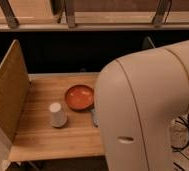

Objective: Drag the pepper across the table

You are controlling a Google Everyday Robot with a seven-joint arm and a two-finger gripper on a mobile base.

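Note:
The light wooden table (48,135) fills the left and middle of the camera view. The pepper does not show; it is either hidden behind my arm or out of view. My arm's large white housing (148,110) covers the right half of the table. The gripper is not in view, hidden behind or beyond that housing. A round orange-red bowl (79,96) sits mid-table, and a white cup (57,114) stands upside down to its front left.
A small blue-grey thing (94,117), likely the sponge, peeks out at the housing's edge just right of the bowl. An upright board panel (7,97) walls the table's left side. Dark cables (182,140) lie on the floor at the right.

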